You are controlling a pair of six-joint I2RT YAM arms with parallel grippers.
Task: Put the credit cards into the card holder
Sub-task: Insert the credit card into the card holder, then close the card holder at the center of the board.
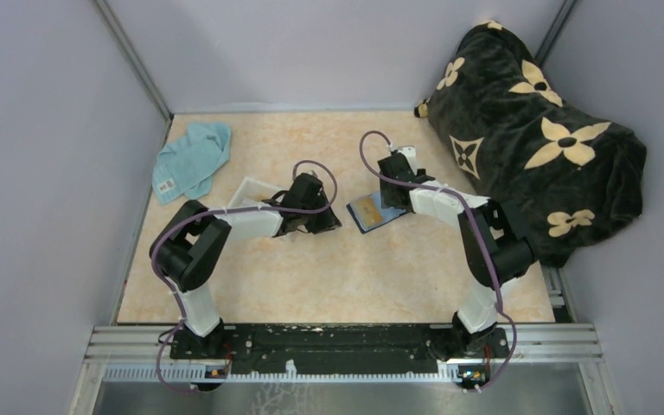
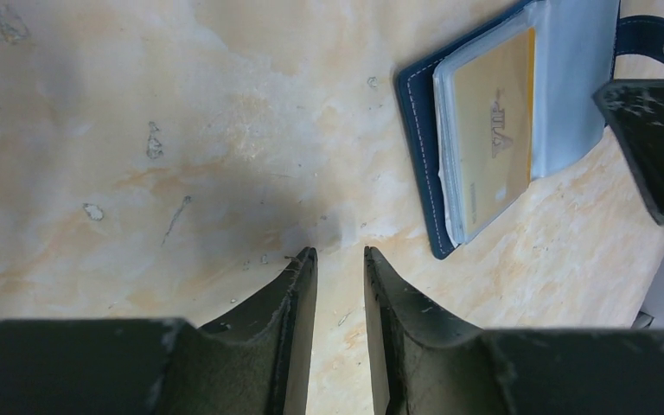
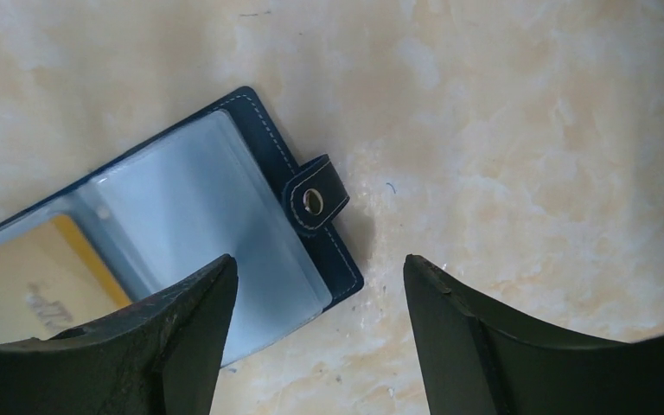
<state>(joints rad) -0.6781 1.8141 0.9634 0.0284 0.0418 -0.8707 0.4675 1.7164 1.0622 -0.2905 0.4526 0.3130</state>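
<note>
The navy card holder (image 1: 365,213) lies open on the marbled table, clear sleeves up, snap strap (image 3: 316,197) to one side. An orange-yellow credit card (image 2: 493,130) sits inside a clear sleeve of the card holder (image 2: 415,147); it also shows as the card (image 3: 35,281) in the right wrist view. Another card is partly visible in the tray under my left arm. My left gripper (image 2: 340,252) hovers over bare table left of the holder, jaws a narrow gap apart with nothing between them. My right gripper (image 3: 320,259) stands wide open at the card holder's (image 3: 264,143) strap end, one finger over the clear sleeve.
A clear plastic tray (image 1: 246,192) lies partly under my left arm. A teal cloth (image 1: 192,158) sits at the back left. A large black floral bag (image 1: 536,130) fills the back right corner. Grey walls close in on both sides.
</note>
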